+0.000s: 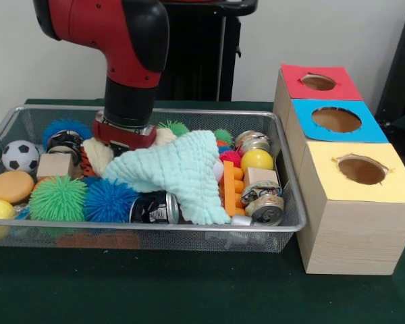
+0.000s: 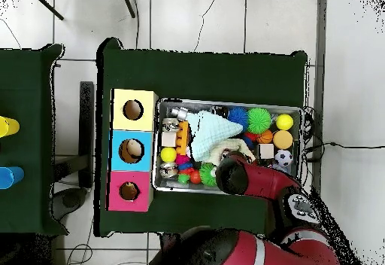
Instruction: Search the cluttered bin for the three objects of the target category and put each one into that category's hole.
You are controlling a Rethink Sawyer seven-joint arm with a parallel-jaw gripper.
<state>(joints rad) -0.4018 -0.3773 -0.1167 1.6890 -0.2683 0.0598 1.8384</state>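
Observation:
The silver wire-mesh bin (image 1: 189, 231) is full of toys; it also shows in the overhead view (image 2: 225, 102). My gripper (image 1: 124, 137) is down inside the bin at its back left, and its tips are hidden behind a mint-green cloth (image 1: 182, 172). A cream soft thing with orange and black stripes (image 1: 93, 156) lies right beside the gripper. No yellow duck or brown monkey shows. The red-topped hole (image 1: 318, 82) is at the far end of the wooden box, empty; it also shows in the overhead view (image 2: 129, 191).
The bin also holds a green spiky ball (image 1: 57, 198), a blue spiky ball (image 1: 110, 200), a black can (image 1: 155, 207), more cans (image 1: 263, 202), a soccer ball (image 1: 19, 155) and a yellow ball (image 1: 256, 159). The blue-topped hole (image 1: 336, 119) and yellow-topped hole (image 1: 361, 169) are nearer.

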